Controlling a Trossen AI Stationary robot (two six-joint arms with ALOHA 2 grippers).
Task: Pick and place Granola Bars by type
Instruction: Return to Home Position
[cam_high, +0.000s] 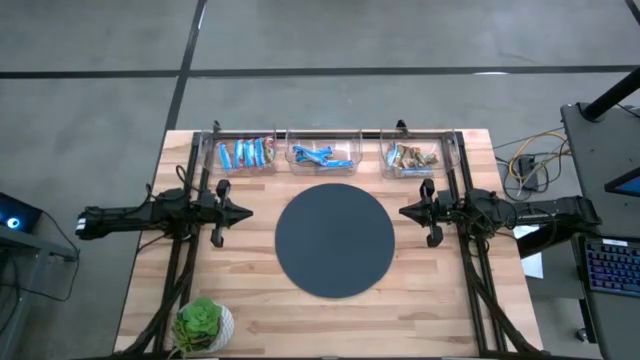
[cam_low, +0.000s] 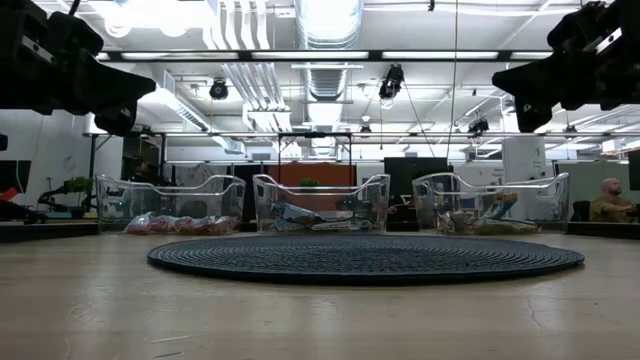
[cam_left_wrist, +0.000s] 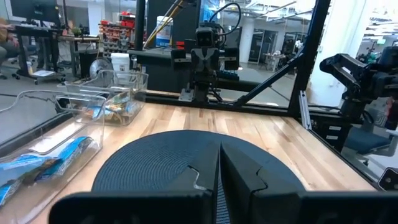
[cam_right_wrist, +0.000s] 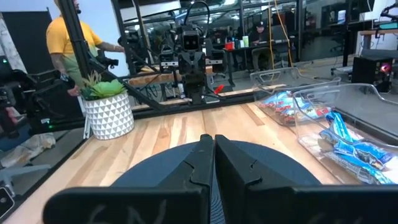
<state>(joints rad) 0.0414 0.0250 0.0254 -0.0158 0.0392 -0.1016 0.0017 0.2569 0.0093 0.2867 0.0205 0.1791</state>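
**Table** (cam_high: 250, 300): wooden top, with all but the near edge inside the high view. A dark rail (cam_high: 335, 131) runs along the far edge.

**Mat** (cam_high: 335, 240): round, dark and bare, lying at the centre with open board on every side.

**Left gripper** (cam_high: 245, 212): hangs just off the mat's left edge and points inward. The left wrist view shows its fingers (cam_left_wrist: 186, 171) pressed together with nothing between them.

**Right gripper** (cam_high: 404, 211): mirrors the left one off the mat's right edge. Its fingers (cam_right_wrist: 186, 165) are likewise pressed together and empty. In the low view both grippers sit high above the surface.

**Bins**: three transparent bins stand in a row along the far edge, beyond the mat and apart from it.
- The left bin (cam_high: 212, 158) holds the blue-and-red bars (cam_high: 248, 154).
- The middle bin (cam_high: 322, 171) holds the bright blue bars (cam_high: 322, 157).
- The right bin (cam_high: 445, 158) holds the brown-tan bars (cam_high: 410, 156).

**Potted plant** (cam_high: 203, 325): stands at the near left corner, well apart from both grippers.

**Limits of view**:
- The wrappers overlap, so the number of bars in each bin cannot be made out.
- The low view cuts off both arms at its upper corners.
- The low view shows the bin contents only through the walls.
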